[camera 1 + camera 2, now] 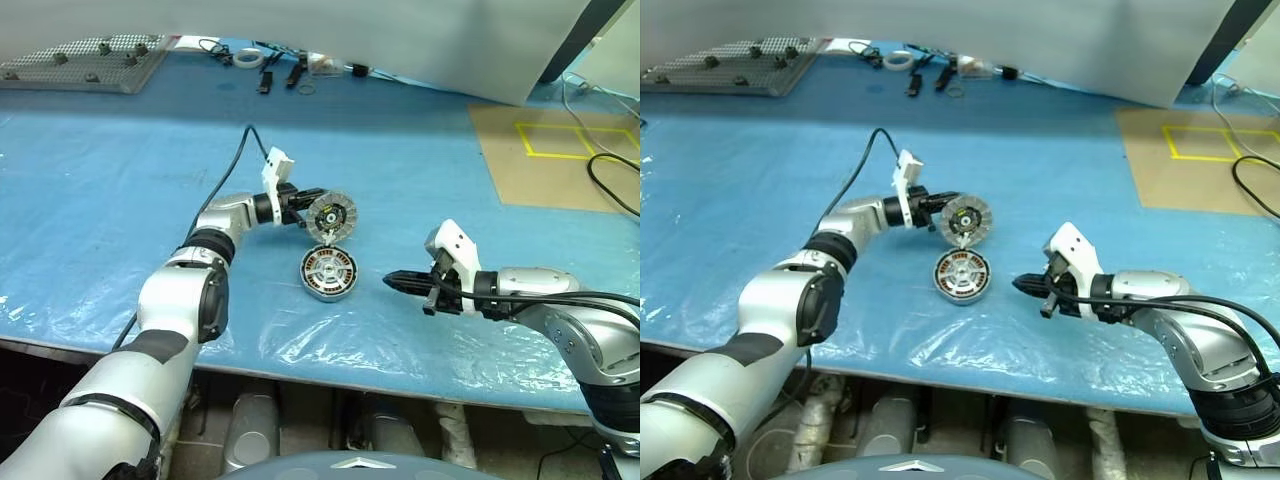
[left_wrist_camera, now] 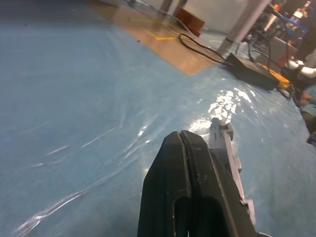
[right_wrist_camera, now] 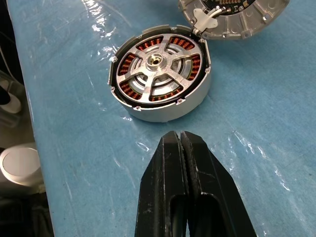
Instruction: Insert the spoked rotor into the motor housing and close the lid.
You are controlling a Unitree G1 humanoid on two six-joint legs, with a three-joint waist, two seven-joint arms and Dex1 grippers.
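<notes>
Motor housing [image 1: 329,273] flat on the blue-covered bench [image 1: 100,200], spoked rotor [image 3: 160,70] seated over the copper windings, open bench all round it. Lid [image 1: 331,216] tilted on edge above the housing's far rim, beside the left end effector [image 1: 306,208], which is clenched empty. Right end effector [image 1: 393,282] clenched empty, near the housing's right side, apart from it.

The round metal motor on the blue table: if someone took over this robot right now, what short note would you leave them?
Left tool: shut, empty, beside the lid, which is on edge just above the motor housing.
Right tool: shut, empty, hovering beside the housing.
The housing sits on the blue table, with the spoked rotor already seated over the copper windings.
Done: rotor in.
Left: lay the lid flat on the housing and close it.
</notes>
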